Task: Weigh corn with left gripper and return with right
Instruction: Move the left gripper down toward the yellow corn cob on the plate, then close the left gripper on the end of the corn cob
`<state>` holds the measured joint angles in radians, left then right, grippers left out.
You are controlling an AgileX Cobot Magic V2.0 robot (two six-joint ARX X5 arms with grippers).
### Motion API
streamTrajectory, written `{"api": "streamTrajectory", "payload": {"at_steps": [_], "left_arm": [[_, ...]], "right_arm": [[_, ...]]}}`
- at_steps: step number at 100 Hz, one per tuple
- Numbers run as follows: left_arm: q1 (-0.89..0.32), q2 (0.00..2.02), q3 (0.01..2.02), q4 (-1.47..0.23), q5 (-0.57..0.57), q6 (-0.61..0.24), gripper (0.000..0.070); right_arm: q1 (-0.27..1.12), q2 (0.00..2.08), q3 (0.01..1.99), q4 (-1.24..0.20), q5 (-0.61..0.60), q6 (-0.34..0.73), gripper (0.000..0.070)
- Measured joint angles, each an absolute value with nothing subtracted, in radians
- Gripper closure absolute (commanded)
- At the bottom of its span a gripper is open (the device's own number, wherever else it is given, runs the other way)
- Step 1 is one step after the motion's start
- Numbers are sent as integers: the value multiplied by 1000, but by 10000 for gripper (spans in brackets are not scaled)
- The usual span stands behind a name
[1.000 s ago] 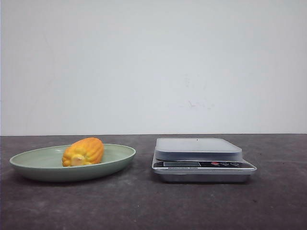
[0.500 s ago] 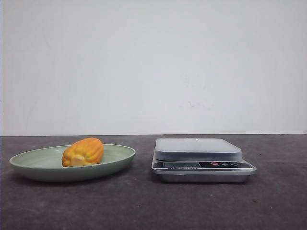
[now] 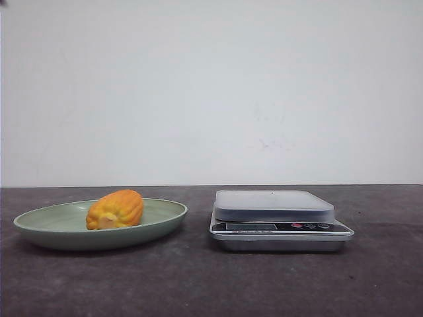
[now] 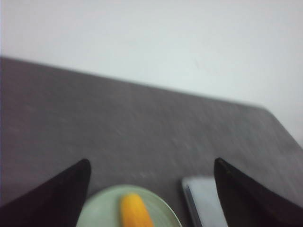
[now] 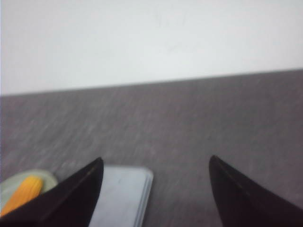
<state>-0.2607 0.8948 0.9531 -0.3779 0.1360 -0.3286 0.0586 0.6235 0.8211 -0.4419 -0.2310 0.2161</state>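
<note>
The corn (image 3: 115, 209), a short yellow-orange cob with a pale cut end, lies on the green plate (image 3: 39, 228) at the left of the table. A silver kitchen scale (image 3: 274, 214) stands to its right with nothing on its platform. Neither gripper shows in the front view. In the left wrist view my left gripper (image 4: 152, 165) is open and empty, high above the corn (image 4: 133, 211), the plate (image 4: 102, 210) and the scale (image 4: 202, 198). In the right wrist view my right gripper (image 5: 156, 161) is open and empty, above the scale (image 5: 120, 194); the corn (image 5: 21, 194) shows at the edge.
The dark grey table (image 3: 198, 284) ends at a plain white wall (image 3: 211, 92) behind the plate and scale. The scale's display and buttons (image 3: 310, 226) face the front.
</note>
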Motion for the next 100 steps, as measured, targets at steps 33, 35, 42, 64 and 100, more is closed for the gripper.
{"api": "streamTrajectory", "payload": {"at_steps": [33, 35, 42, 64, 100], "left_arm": [[-418, 1311, 953, -342, 65, -328, 199], [-421, 1336, 953, -338, 65, -328, 198], [-432, 1416, 953, -325, 62, -329, 196], [-465, 1562, 953, -309, 57, -332, 196], [-487, 1609, 953, -295, 49, -341, 690]], "right_arm": [[70, 634, 826, -491, -236, 205, 252], [70, 634, 826, -491, -236, 205, 252], [70, 634, 826, -491, -236, 205, 252], [70, 634, 828, -500, -236, 196, 252], [70, 634, 828, -517, -236, 186, 253]]}}
